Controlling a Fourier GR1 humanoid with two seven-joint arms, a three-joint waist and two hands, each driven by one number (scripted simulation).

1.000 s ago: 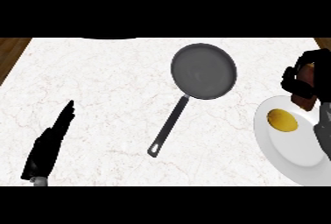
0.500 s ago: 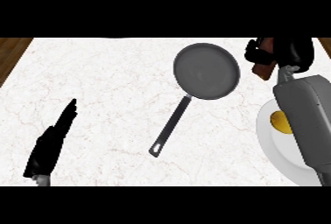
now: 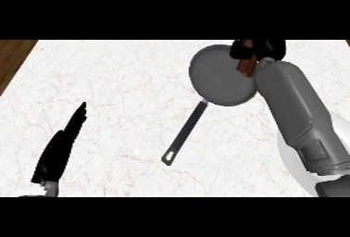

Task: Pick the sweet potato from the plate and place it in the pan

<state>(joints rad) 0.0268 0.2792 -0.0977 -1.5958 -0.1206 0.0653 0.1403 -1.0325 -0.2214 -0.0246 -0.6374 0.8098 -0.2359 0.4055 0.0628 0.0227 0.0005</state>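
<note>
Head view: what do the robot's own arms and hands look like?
The right forearm is a thick, smooth grey casing with rounded edges and a darker boxy block low on it. The right hand is black. The left hand is black too, long and narrow; only a grey sliver of the left forearm shows.

My right hand [image 3: 263, 47] is curling round the sweet potato [image 3: 246, 68] at the pan's [image 3: 219, 78] right rim, hiding most of it. Right of the pan, my forearm [image 3: 297, 115] is covering much of the plate [image 3: 342, 134], which the picture's edge is also cutting off.
</note>
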